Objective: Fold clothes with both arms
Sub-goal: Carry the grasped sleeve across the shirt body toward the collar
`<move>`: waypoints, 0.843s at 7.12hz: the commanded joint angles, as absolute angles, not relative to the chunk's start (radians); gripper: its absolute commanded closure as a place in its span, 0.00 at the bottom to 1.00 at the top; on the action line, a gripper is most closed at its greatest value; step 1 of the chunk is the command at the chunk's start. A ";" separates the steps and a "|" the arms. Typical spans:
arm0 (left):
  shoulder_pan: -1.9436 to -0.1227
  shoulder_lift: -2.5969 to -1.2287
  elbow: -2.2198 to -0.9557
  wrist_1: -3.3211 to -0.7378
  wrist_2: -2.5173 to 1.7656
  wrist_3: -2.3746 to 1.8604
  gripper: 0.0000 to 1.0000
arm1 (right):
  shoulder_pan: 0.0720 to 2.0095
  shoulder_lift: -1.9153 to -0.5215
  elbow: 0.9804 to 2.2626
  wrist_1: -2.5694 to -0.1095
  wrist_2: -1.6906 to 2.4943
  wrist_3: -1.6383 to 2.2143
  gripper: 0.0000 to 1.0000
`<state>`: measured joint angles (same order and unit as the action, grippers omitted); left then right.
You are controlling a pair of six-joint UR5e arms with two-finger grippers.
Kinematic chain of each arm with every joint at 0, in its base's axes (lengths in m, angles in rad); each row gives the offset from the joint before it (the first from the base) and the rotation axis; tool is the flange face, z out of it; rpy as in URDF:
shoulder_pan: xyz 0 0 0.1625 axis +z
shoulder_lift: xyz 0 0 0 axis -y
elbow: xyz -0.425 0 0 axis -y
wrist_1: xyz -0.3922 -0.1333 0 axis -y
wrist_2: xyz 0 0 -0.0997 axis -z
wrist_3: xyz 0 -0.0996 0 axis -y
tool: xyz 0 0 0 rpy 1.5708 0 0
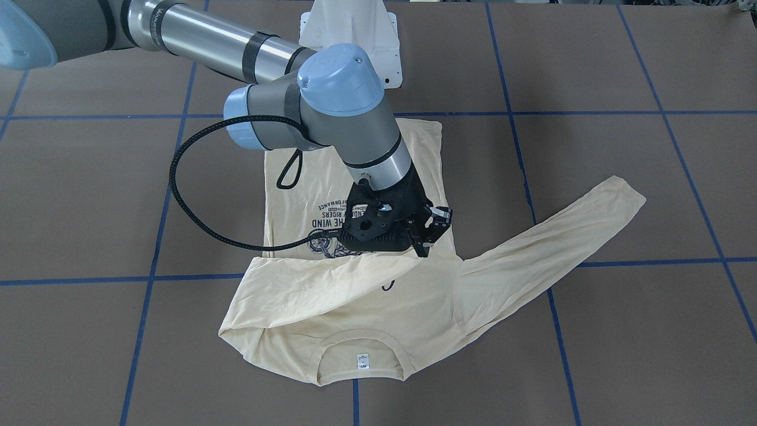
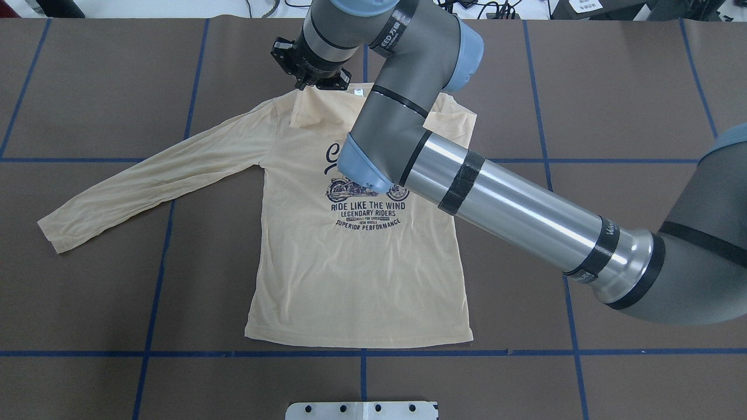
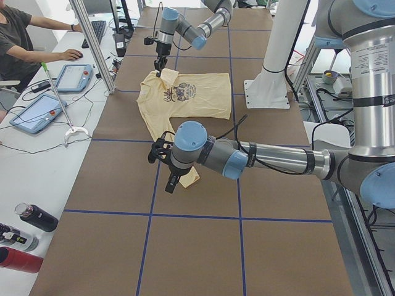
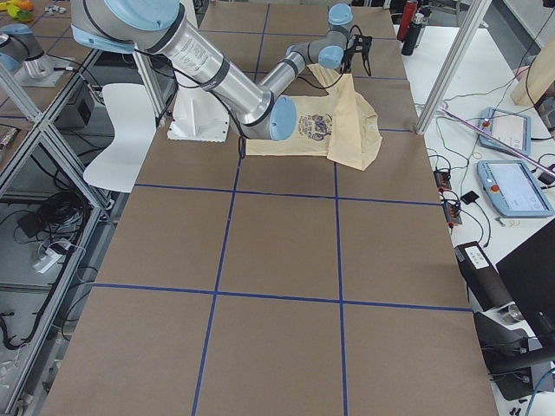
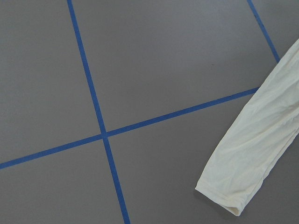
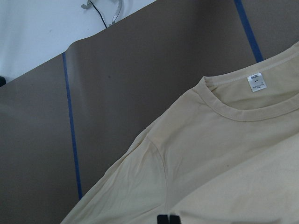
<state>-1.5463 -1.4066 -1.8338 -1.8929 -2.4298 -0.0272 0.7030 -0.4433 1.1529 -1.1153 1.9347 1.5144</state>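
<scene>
The cream-yellow long-sleeved shirt (image 2: 356, 274) lies print-up on the brown table, its neck label (image 1: 362, 361) on the side away from the robot. Its left sleeve (image 2: 152, 175) stretches out flat. Its right sleeve (image 1: 319, 290) is drawn across the chest. My right gripper (image 1: 430, 236) hangs over the collar end, and its fingertips (image 6: 162, 219) are together. It appears shut on that sleeve's cuff, which the gripper hides. My left gripper (image 3: 173, 184) hovers near the left sleeve's cuff (image 5: 224, 198). It shows only in the exterior left view, and it is open.
The white pedestal base (image 1: 355, 29) stands at the robot's side of the table. Blue tape lines (image 2: 362, 353) grid the brown surface. An operator (image 3: 18, 37), tablets (image 3: 37, 111) and bottles (image 3: 34, 219) are beside the table on a white bench.
</scene>
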 commanded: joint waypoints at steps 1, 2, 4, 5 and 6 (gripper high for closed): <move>-1.546 -1.401 -1.835 -1.893 -2.430 -0.026 0.00 | 0.668 -0.413 1.141 -1.114 1.912 1.513 1.00; -1.546 -1.399 -1.835 -1.893 -2.430 -0.026 0.00 | 0.649 -0.410 1.140 -1.115 1.886 1.508 1.00; -1.546 -1.399 -1.835 -1.893 -2.430 -0.026 0.00 | 0.640 -0.411 1.128 -1.115 1.882 1.500 1.00; -1.546 -1.399 -1.833 -1.893 -2.430 -0.026 0.00 | 0.640 -0.411 1.111 -1.114 1.869 1.500 1.00; -1.546 -1.399 -1.833 -1.893 -2.430 -0.026 0.00 | 0.640 -0.404 1.088 -1.112 1.847 1.502 1.00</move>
